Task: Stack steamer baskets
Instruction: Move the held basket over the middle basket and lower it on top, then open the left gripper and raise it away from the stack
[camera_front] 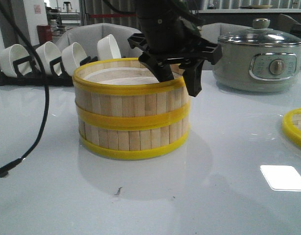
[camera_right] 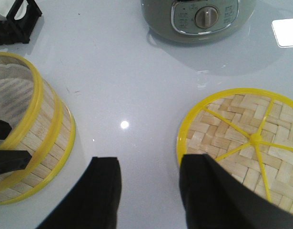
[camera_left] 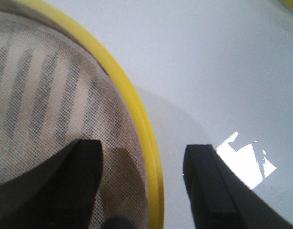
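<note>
Two steamer baskets (camera_front: 133, 115) stand stacked in the middle of the table, the top one lined with white mesh cloth (camera_left: 51, 109). My left gripper (camera_front: 180, 81) is open and straddles the top basket's right-hand yellow rim (camera_left: 136, 109), one finger inside over the cloth and one outside, with clear gaps to the rim. The stack also shows in the right wrist view (camera_right: 36, 143). The woven yellow-rimmed lid (camera_right: 241, 138) lies flat on the table to the right (camera_front: 297, 128). My right gripper (camera_right: 151, 169) is open and empty, above bare table just beside the lid's edge.
A grey-green electric pot (camera_front: 260, 54) with a glass lid stands at the back right. White bowls on a black rack (camera_front: 57, 56) stand at the back left. A black cable (camera_front: 40, 112) hangs down onto the table at the left.
</note>
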You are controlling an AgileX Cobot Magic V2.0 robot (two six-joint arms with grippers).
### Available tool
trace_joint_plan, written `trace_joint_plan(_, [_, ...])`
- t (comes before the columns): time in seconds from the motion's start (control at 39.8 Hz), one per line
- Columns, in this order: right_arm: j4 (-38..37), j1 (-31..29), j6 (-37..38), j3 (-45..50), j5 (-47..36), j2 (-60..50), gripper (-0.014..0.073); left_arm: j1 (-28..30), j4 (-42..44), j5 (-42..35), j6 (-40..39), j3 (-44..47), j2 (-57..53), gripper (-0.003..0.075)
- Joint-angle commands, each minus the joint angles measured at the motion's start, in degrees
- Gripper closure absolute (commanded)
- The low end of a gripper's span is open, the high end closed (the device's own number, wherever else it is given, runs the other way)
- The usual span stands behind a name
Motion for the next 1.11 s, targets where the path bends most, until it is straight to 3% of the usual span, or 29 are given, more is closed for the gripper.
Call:
trace_joint_plan(0.0, [0.2, -0.2, -0.4, -2.1, -4.3, -0.5, 0.018, -0.3, -0.1, -2.7, -0.4, -2.0, -3.3, 0.0244])
trace_joint_plan(0.28, [0.2, -0.2, -0.4, -2.1, -4.3, -0.5, 0.018, -0.3, 1.9, 3.5, -1.3, -10.4, -3.5, 0.0244])
trace_joint_plan(0.43, [0.2, -0.2, -0.4, -2.1, -4.3, -0.5, 0.018, -0.3, 9.0, 6.7, -2.6, -17.1, -5.6, 0.0252])
trace_joint_plan(0.58, [0.2, -0.2, -0.4, -2.1, -4.3, -0.5, 0.018, 1.1, 16.3, 9.7, -2.6, -21.5, -10.2, 0.0399])
trace_joint_plan(0.63, [0.2, -0.2, -0.4, -2.1, -4.3, -0.5, 0.018, 2.4, 16.5, 9.9, -3.0, -21.5, -12.3, 0.0476])
trace_joint_plan(0.73, [0.2, -0.2, -0.4, -2.1, -4.3, -0.5, 0.018, 6.6, 16.4, 10.9, -4.8, -21.5, -16.5, 0.0546])
trace_joint_plan(1.08, [0.2, -0.2, -0.4, -2.1, -4.3, -0.5, 0.018, 23.0, 16.2, 9.4, -5.7, -7.1, -36.0, 0.0548])
